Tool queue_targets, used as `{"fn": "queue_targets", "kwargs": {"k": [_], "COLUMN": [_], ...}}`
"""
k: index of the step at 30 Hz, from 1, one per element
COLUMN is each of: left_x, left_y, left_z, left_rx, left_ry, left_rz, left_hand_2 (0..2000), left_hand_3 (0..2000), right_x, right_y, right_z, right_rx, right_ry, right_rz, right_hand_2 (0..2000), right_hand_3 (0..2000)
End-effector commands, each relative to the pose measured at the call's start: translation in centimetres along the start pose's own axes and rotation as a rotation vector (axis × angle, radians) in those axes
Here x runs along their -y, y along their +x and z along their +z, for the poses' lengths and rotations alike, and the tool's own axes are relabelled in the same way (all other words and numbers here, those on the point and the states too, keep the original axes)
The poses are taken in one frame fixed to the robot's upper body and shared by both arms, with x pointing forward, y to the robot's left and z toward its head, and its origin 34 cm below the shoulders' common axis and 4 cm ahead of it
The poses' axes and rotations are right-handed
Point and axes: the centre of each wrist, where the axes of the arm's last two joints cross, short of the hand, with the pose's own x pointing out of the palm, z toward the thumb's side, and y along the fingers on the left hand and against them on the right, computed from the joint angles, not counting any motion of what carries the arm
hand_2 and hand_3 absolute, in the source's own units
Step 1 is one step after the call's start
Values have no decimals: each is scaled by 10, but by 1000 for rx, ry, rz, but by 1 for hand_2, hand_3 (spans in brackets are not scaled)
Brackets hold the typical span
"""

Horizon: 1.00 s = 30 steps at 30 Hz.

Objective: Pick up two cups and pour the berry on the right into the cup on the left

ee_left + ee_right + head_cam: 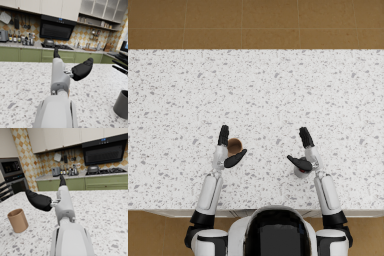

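Observation:
A brown cup (pixel 234 145) stands upright on the speckled counter, in the span between the fingers and thumb of my left hand (pixel 228 150). That hand is spread and holds nothing. A dark grey cup (pixel 301 172) stands by my right hand (pixel 304 152), partly under its thumb; this hand is also spread and holds nothing. Across the counter, the right wrist view shows the brown cup (pixel 18 220) standing free, and the left wrist view shows the grey cup (pixel 122 103) standing free. My left hand (pixel 80 70) and my right hand (pixel 40 200) each show splayed. The grey cup's inside is hidden.
The white speckled counter (pixel 258 90) stretches wide beyond both hands, with its near edge just by my elbows. Brown floor (pixel 253 22) lies past the far edge. Green kitchen cabinets (pixel 22 55) and a stove stand well behind.

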Motion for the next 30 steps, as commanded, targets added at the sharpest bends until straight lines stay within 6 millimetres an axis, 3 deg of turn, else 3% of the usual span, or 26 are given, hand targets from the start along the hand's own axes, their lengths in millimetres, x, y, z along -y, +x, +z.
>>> {"fn": "queue_targets", "kwargs": {"k": [1,19,24,30], "left_x": [0,1,13,26], "left_y": [0,3,-11,-16], "left_z": [0,-5,-1,-10], "left_rx": [0,0,-42,-231], "left_ry": [0,10,81,56], "left_rz": [0,-40,-39,-24], "left_hand_2": [0,0,0,0], "left_hand_3": [0,0,0,0], "right_x": [0,1,-30,-53], "right_y": [0,7,9,8], "right_z": [0,-3,-9,-10], "right_rx": [0,10,-5,-211], "right_ry": [0,-18,-20,11], "right_rz": [0,-5,-58,-78], "right_hand_2": [0,0,0,0], "right_hand_3": [0,0,0,0]}}
